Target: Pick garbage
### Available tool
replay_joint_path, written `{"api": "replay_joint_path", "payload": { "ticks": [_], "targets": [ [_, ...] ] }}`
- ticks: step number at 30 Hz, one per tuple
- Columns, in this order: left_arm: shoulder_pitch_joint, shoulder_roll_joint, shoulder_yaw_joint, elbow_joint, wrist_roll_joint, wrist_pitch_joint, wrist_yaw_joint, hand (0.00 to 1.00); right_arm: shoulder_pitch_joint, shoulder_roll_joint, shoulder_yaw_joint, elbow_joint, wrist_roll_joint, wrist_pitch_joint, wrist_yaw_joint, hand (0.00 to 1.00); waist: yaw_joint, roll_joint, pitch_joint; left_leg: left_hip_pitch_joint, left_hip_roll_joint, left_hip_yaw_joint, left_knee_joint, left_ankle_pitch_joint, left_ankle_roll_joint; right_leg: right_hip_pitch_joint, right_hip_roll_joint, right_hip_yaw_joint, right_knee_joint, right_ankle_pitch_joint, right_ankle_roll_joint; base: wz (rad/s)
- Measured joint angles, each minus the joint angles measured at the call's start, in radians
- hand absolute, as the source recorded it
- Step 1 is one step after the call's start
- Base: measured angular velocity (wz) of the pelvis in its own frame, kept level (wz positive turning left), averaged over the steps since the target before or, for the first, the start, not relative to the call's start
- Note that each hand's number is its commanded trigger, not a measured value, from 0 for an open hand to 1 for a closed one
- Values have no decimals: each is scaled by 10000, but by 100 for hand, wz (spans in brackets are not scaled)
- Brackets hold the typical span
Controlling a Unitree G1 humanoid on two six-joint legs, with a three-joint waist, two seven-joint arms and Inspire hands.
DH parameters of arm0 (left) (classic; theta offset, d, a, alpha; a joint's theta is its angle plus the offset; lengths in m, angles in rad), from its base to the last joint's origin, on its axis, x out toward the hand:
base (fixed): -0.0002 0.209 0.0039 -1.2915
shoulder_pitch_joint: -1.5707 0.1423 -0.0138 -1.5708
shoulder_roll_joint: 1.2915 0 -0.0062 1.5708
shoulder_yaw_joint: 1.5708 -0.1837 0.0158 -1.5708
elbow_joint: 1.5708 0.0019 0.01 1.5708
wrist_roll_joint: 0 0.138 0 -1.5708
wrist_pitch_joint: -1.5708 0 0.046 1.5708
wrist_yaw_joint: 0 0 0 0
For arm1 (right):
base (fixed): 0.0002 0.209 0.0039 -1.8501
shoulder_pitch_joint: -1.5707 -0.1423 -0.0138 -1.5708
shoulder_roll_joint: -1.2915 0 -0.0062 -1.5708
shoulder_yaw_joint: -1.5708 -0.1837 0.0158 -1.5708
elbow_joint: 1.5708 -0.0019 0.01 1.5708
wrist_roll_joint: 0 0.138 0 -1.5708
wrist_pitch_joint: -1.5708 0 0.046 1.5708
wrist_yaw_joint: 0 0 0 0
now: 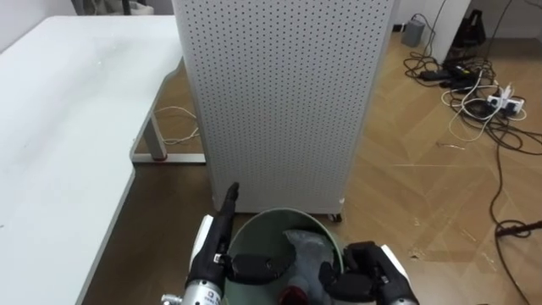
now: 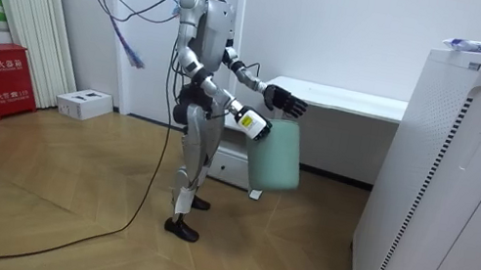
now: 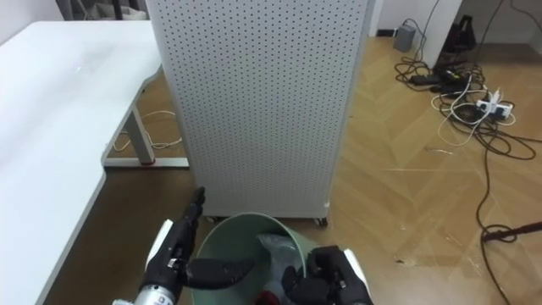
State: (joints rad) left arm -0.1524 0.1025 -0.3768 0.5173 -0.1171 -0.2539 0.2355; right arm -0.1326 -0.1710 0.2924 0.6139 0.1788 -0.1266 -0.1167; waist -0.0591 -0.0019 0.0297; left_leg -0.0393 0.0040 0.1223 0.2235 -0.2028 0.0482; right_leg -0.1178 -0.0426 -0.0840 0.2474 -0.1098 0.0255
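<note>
I hold a green bin (image 1: 254,227) low in front of me, and it hangs at waist height (image 2: 276,156) in the room view. Inside it lie a grey crumpled piece (image 1: 306,247) and something red (image 1: 293,296). My right hand (image 1: 366,273) has its dark fingers curled over the bin's right rim. My left hand (image 1: 222,222) is at the bin's left rim, fingers straight and pointing forward, thumb lying across the opening. In the room view the left hand (image 2: 284,101) reaches out above the bin.
A white perforated cabinet (image 1: 279,102) on castors stands right in front of the bin. A long white table (image 1: 59,127) runs along my left. Cables and a power strip (image 1: 478,89) lie on the wooden floor at the right. A tall white appliance (image 2: 468,195) stands nearby.
</note>
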Motion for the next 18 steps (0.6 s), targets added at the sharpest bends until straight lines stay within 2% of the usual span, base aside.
{"api": "replay_joint_path", "payload": {
  "ticks": [7, 10, 13, 18],
  "targets": [
    [625, 429, 232, 258, 11, 50, 112, 0, 732, -244, -460, -43, 434, -11, -355, 100, -13, 21, -22, 176, 9, 68, -66, 0, 1, 121, -1, 4, -52, -1, 0, -2],
    [665, 659, 430, 958, 20, 42, 209, 0, 1179, -417, -736, 135, 708, -29, -388, 100, 12, 20, -25, 358, -4, 105, -169, 2, 3, 239, -4, 21, -52, -1, 0, -5],
    [1013, 797, 674, 2003, 19, 63, 324, 0, 1527, -431, -904, 885, 698, -50, -430, 100, -87, 1, -212, 547, -8, 153, -263, 1, 3, 375, 25, 145, -53, -34, -8, -8],
    [1732, 998, 935, 3309, 5, 58, 385, 0, 2036, -474, -943, 1829, 653, -48, -446, 100, -182, -67, -223, 723, -16, 267, -380, -1, 3, 489, 57, 304, -71, -62, -29, -10]
  ]
}}
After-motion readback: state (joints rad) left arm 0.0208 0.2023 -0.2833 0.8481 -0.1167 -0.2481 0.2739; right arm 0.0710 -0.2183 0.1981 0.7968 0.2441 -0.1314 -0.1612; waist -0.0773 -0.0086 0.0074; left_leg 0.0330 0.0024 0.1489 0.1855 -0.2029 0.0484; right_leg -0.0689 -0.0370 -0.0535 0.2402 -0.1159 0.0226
